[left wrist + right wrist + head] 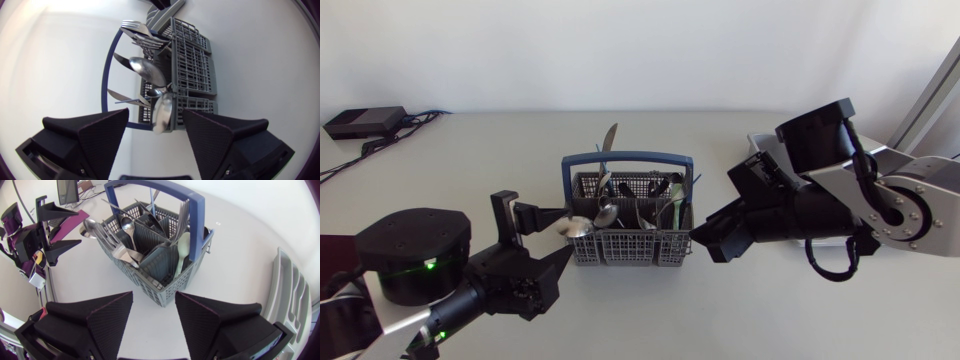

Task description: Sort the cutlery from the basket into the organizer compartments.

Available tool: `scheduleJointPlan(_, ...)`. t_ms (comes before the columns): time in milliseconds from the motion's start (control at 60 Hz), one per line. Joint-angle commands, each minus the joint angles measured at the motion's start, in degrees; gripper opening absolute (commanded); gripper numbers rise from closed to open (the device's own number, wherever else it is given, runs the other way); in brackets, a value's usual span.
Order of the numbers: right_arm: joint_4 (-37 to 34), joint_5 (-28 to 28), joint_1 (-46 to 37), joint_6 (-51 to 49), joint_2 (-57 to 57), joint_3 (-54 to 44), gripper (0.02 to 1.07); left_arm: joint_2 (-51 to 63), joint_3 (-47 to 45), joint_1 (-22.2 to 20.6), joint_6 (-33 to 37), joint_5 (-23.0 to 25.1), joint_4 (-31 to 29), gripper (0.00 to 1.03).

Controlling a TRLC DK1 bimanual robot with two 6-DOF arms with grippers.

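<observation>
- The basket (620,248) (195,65) (167,287), grey mesh with a blue hoop handle, stood at the middle of the table (470,150).
- All the cutlery in sight was in it, standing upright or leaning across its compartments.
- A knife (609,138) stood tallest, its blade rising past the handle at the far side.
- Forks (135,27) (184,215) were grouped tines up toward the end nearer the right arm, next to a pale spoon (182,245).
- Several steel spoons sat in the other compartments. One spoon (577,228) (161,114) leaned out over the rim at the end facing the left arm.
- The organizer (760,145) (290,290), a grey tray with long slots, lay to the right of the basket, mostly hidden behind the right arm in the head view. What showed of its slots held nothing.
- The left gripper (560,235) (156,120) was at the basket's left end with its fingers spread wide. The leaning spoon's bowl lay in the gap just ahead of them, with neither finger touching it.
- The right gripper (705,240) (153,300) was at the basket's right end, fingers apart and holding nothing. The basket's near corner stood just ahead of the gap.
- A black box (365,122) with cables lay at the table's far left corner.
</observation>
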Motion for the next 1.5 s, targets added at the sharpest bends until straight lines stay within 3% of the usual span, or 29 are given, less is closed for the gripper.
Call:
scheduleJointPlan(0, -0.44, 0.31, -0.16, -1.13, -0.37, -2.12, 0.65, 2.97, 2.00, -0.83, 4.36, -0.80, 1.84, 0.70)
scheduleJointPlan(183, -0.44, 0.14, -0.95, -2.10, -0.37, -2.55, 0.65, 7.27, 2.26, -1.00, 9.81, -2.03, 5.71, 0.65)
scheduleJointPlan(600, -0.18, -0.22, -1.57, -3.06, -0.89, -3.96, 0.68, 10.00, 3.05, -0.56, 16.41, -2.20, 9.93, 0.27)
scheduleJointPlan(767, -0.18, -0.30, -1.57, -3.06, -1.33, -4.40, 0.68, 10.52, 3.05, -0.65, 17.90, -2.20, 11.07, 0.19)
scheduleJointPlan(867, -0.18, -0.48, -1.57, -3.06, -1.42, -4.49, 0.68, 10.96, 2.96, -0.65, 19.22, -2.20, 11.95, 0.04)
scheduleJointPlan(1100, 0.00, -0.48, -1.57, -3.15, -1.25, -4.84, 0.68, 8.41, 4.11, -1.18, 23.61, -2.20, 12.04, 0.03)
scheduleJointPlan(1483, 0.88, -0.48, -1.48, -3.59, -1.07, -6.25, 0.71, 2.44, 12.81, -1.79, 26.86, 0.26, -6.95, 0.03)
